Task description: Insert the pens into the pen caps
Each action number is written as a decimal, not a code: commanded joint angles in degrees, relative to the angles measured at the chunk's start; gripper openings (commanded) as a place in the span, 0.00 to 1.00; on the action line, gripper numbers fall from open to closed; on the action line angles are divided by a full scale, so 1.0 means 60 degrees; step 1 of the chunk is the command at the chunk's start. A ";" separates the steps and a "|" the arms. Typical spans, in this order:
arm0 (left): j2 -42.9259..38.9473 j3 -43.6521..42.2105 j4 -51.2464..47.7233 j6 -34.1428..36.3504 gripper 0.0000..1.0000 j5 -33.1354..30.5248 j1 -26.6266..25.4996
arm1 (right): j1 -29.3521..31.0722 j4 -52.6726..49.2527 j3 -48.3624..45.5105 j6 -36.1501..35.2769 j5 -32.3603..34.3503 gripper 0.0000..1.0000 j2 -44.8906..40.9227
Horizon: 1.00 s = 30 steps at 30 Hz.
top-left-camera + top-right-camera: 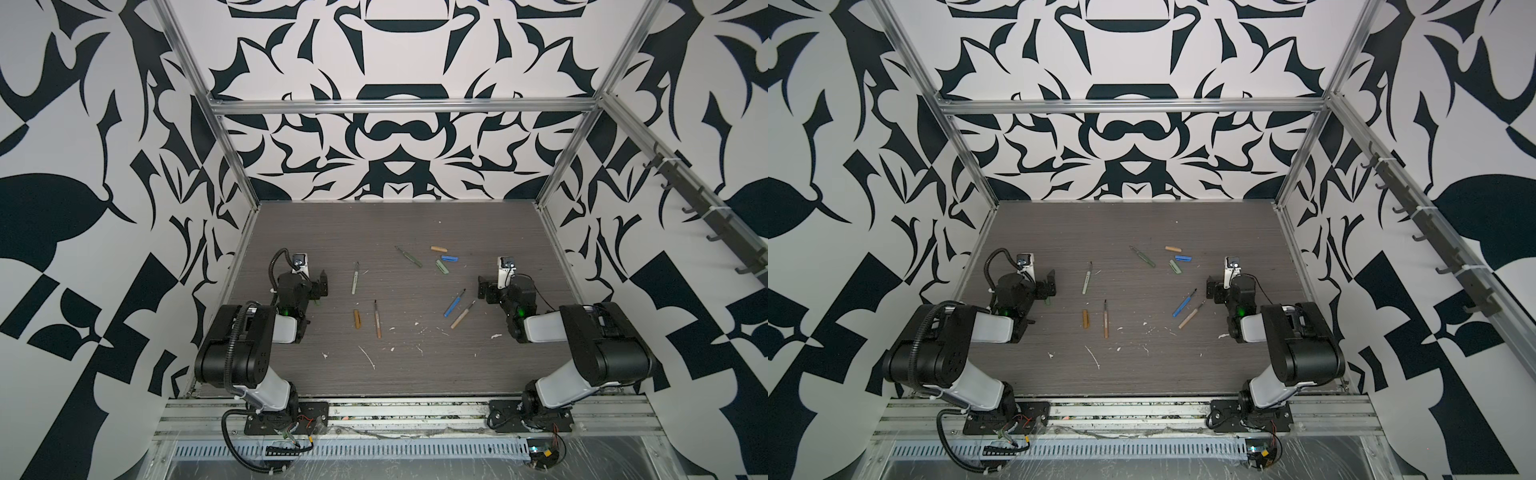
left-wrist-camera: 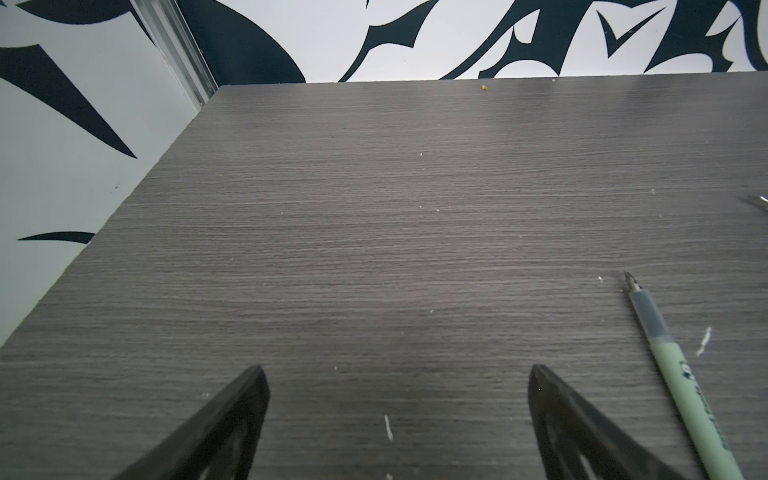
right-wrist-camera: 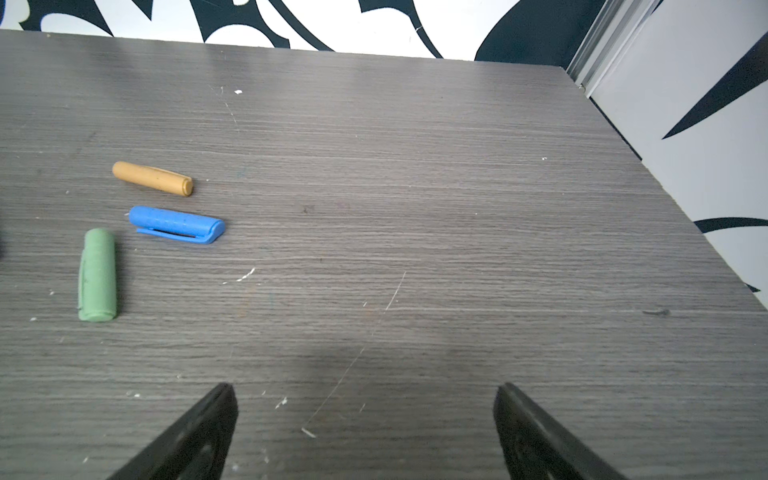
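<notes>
Left fingers [image 2: 232, 424] and right fingers [image 3: 199, 432] gape wide, empty, over the table [image 1: 415, 224] near its side edges. Five pens [image 1: 454, 304] lie uncapped mid-table. Tan cap [image 3: 152, 178], blue cap [image 3: 176, 224] and green cap [image 3: 97, 276] cluster toward the far edge. Ochre cap [image 1: 356, 319] lies beside the ochre pen [image 1: 377, 320].

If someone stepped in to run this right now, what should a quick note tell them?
Left arm and right arm: jaws wide open, empty.
On the table: pale green pen, ochre-brown pen left; dark green pen farther back; blue pen, tan pen right.
Tan cap, blue cap, light green cap clustered farther back; ochre-brown cap beside its pen.
Done: none capped. Left: every pen.
</notes>
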 commanded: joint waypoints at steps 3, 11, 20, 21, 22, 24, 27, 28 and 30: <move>-0.0114 0.0114 0.0011 -0.0013 0.99 0.0079 -0.0001 | -0.0036 0.0292 0.0165 0.0076 0.0136 1.00 -0.0147; -0.0123 0.0138 -0.0016 0.0009 0.99 0.0110 0.0001 | -0.0033 0.0251 0.0193 0.0046 0.0060 1.00 -0.0140; -0.4104 0.1530 -0.4619 -0.0355 0.99 -0.0146 -0.0490 | 0.0027 -0.5864 0.3050 0.1280 0.1767 1.00 -0.2416; -0.4645 0.2102 -0.5544 -0.0850 0.99 -0.0181 -0.0535 | 0.0017 -0.6888 0.3688 0.1797 0.1980 1.00 -0.2647; -0.5082 0.2695 -0.6372 -0.1607 0.99 -0.0372 -0.0552 | 0.0019 -0.7982 0.4415 0.2381 0.2151 1.00 -0.2831; -0.5716 0.3854 -0.8268 -0.3931 0.99 -0.1153 -0.0544 | -0.0015 -0.9435 0.5411 0.3797 0.2444 1.00 -0.3001; -0.6489 0.5460 -1.1594 -0.6677 0.99 -0.2754 -0.0522 | -0.0298 -0.9908 0.5528 0.5670 0.2072 0.98 -0.3170; -0.6725 0.5528 -1.1683 -0.6858 0.99 -0.2912 -0.0489 | -0.0371 -0.9897 0.5511 0.5588 0.1569 0.92 -0.3171; -0.7357 0.5256 -1.1123 -0.6771 0.99 -0.2069 -0.0132 | -0.0379 -1.0418 0.5742 0.5626 0.1127 0.69 -0.3155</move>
